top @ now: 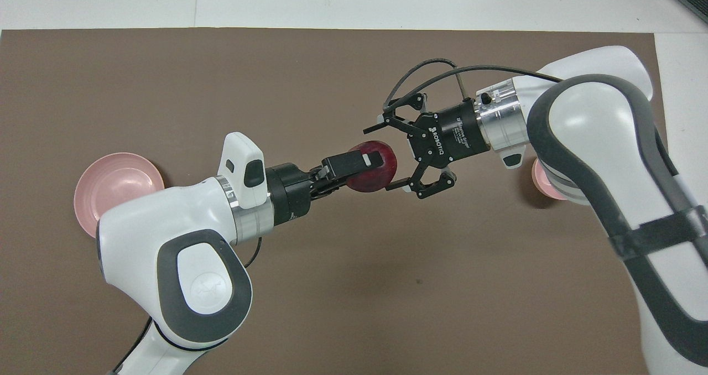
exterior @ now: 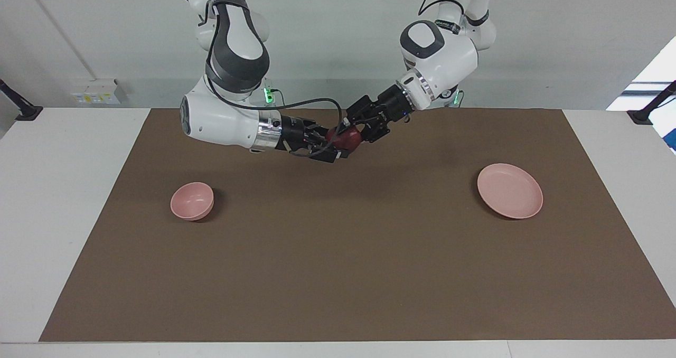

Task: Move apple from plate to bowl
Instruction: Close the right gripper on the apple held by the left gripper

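Dark red and round, the small apple (exterior: 346, 138) is up in the air, over the middle of the brown mat (exterior: 338, 273), between the bowl and the plate. We hold it with our left gripper (exterior: 360, 131), which is pressed tight on it. Our right gripper (exterior: 328, 148) is right at the apple too, with its fingers spread wide on both sides of it, not squeezing yet. We think this is a pass from one gripper to the other. If the left one lets go before the right one has closed, the apple could fall, roll off across the mat and get a bruise. Down on the mat, the small deep pink bowl (exterior: 191, 200) sits toward the right arm's end, with nothing in it. The wide flat pink plate (exterior: 509, 190) sits toward the left arm's end, bare as well. We count one apple, one bowl, one plate and two grippers.
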You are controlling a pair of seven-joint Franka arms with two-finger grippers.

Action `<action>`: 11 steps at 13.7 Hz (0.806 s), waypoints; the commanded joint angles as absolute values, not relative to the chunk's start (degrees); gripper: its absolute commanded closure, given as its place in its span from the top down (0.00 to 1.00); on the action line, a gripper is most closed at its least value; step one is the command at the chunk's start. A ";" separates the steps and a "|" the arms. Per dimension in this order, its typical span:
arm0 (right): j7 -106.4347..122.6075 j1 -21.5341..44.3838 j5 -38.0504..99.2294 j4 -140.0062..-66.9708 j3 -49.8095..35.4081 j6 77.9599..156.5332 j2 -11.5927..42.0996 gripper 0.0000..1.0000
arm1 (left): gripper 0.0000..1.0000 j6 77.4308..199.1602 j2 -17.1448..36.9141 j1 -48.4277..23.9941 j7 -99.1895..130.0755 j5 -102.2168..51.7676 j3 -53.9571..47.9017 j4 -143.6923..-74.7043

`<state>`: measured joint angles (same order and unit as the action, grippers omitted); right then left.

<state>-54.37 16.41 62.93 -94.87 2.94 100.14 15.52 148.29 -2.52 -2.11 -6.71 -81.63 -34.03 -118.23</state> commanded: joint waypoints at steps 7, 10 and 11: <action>-55.02 17.58 64.42 -94.48 2.81 101.95 16.00 0.72 | 0.00 148.97 -3.08 -2.20 -6.24 -81.83 -34.28 -118.56; -55.19 17.40 64.16 -94.48 2.81 101.95 15.91 0.00 | 0.00 148.97 -3.08 -2.20 -6.24 -81.74 -34.28 -118.56; -55.28 17.40 64.25 -94.48 2.81 101.87 15.91 0.00 | 0.00 148.97 -3.08 -2.20 -6.24 -81.74 -34.36 -118.56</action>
